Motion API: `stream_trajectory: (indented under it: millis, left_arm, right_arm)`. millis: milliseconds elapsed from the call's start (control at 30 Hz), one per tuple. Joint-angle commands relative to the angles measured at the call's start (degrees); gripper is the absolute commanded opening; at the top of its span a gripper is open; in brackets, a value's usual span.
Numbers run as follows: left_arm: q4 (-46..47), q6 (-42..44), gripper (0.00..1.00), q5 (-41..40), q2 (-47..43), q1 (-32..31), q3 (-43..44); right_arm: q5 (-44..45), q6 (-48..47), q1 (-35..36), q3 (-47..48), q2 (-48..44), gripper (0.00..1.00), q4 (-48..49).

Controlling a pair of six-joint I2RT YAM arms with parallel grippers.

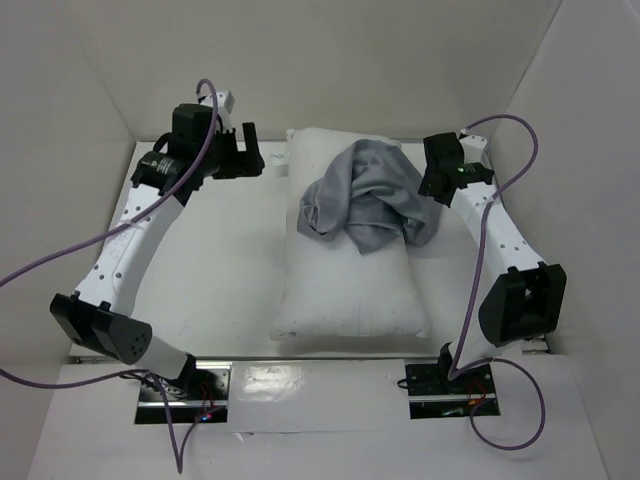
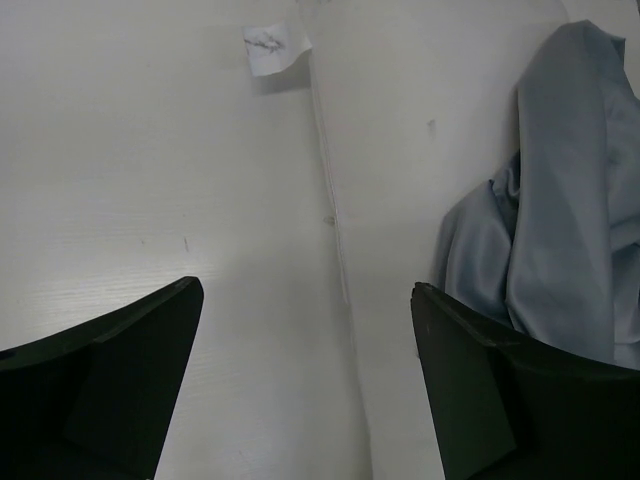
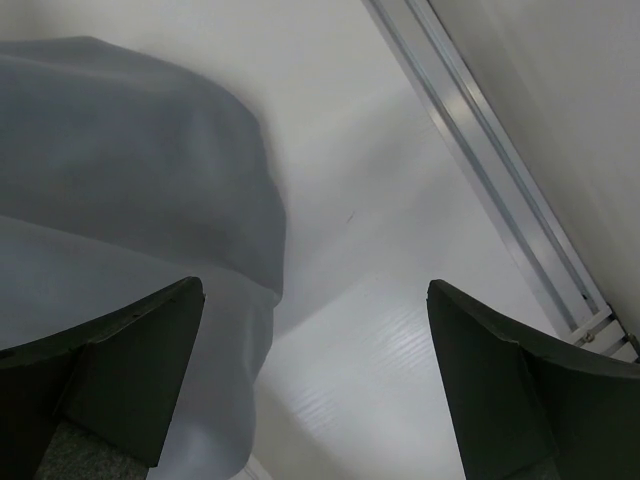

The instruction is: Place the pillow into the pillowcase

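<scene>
Atop white pillow point(image 1: 350, 290), crumpled grey pillowcase point(image 1: 370, 200)

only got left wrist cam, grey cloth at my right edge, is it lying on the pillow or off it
Observer: On it. The pillowcase sits bunched in a heap on the far half of the pillow.
Operator: wheres the right gripper
Observer: The right gripper is at the heap's right edge, jaws open, nothing between them.
Operator: how does the pillow lie
Observer: Its long sides run near to far, and its near half is bare.
</scene>
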Motion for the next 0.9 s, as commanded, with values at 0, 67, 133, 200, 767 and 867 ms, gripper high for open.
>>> stream_trajectory:
  millis: [0,67,133,200,767,867]
  left_arm:
    - [-0.9,-0.1,1.00,-0.6,1.3,-2.0,2.8]
    - [-1.6,-0.1,1.00,-0.6,2.0,-2.5,3.9]
    - [-4.4,0.4,1.00,-0.1,4.3,-3.9,6.8]
    - [-7.0,1.1,1.00,1.4,6.2,-4.8,10.6]
    - [-10.0,-0.1,1.00,7.4,14.4,-21.3,9.3]
    - [-9.5,-1.2,1.00,7.9,17.5,-21.3,8.8]
  right_arm:
    - [-2.8,0.8,-0.8,-2.2,-2.3,1.00,3.0]
    - [-3.5,0.2,-0.8,-2.2,-3.0,1.00,3.0]
    - [-4.2,-0.3,-1.3,-2.2,-3.6,1.00,3.0]
    - [-6.0,-0.9,-1.3,-1.6,-4.1,1.00,3.0]
    - [-37.5,-10.6,-1.3,-6.7,-11.3,1.00,8.0]
    - [-43.7,-9.0,-1.3,-10.2,-10.0,1.00,13.3]
